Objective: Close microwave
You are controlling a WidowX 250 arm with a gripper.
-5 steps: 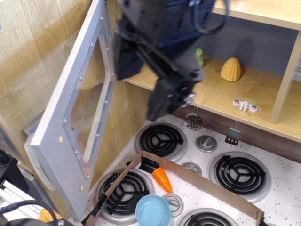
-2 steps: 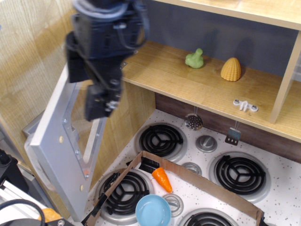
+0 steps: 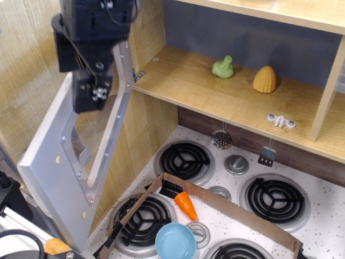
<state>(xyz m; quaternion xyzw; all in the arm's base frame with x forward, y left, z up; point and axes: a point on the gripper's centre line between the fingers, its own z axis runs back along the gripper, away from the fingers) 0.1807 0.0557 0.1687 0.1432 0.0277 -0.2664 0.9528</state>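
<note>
1. The microwave [image 3: 226, 91] is sitting as a wooden compartment across the far upper part of the scene, above the stove [image 3: 237, 183].
2. Its door [image 3: 64, 172] is standing wide open, swinging out to the left and hanging from hinges at the compartment's left edge.
3. The door's clear window is showing the wooden side panel [image 3: 27, 65] behind it.
4. The black arm is reaching in from the top left, with its pincer [image 3: 92, 91] pointing downward over the door's upper part.
5. The pincer is overlapping the top of the door frame; whether it is touching the door is not clear.
6. How far the pincer is parting cannot be told, since its fingers are merging into one dark block, and nothing is visibly sitting in its grip.
7. Inside the compartment, a green toy [image 3: 223, 67] and a yellow corn [image 3: 264, 79] are standing side by side on the shelf, slightly apart.
8. A small white fitting [image 3: 281, 120] is lying near the shelf's front edge to the right.
9. Below, a cardboard strip [image 3: 232, 208] is running across the stove between the burners.
10. A carrot [image 3: 186, 205] is lying just in front of the strip, and a blue bowl [image 3: 175, 241] is resting nearer, at the bottom edge.
</note>
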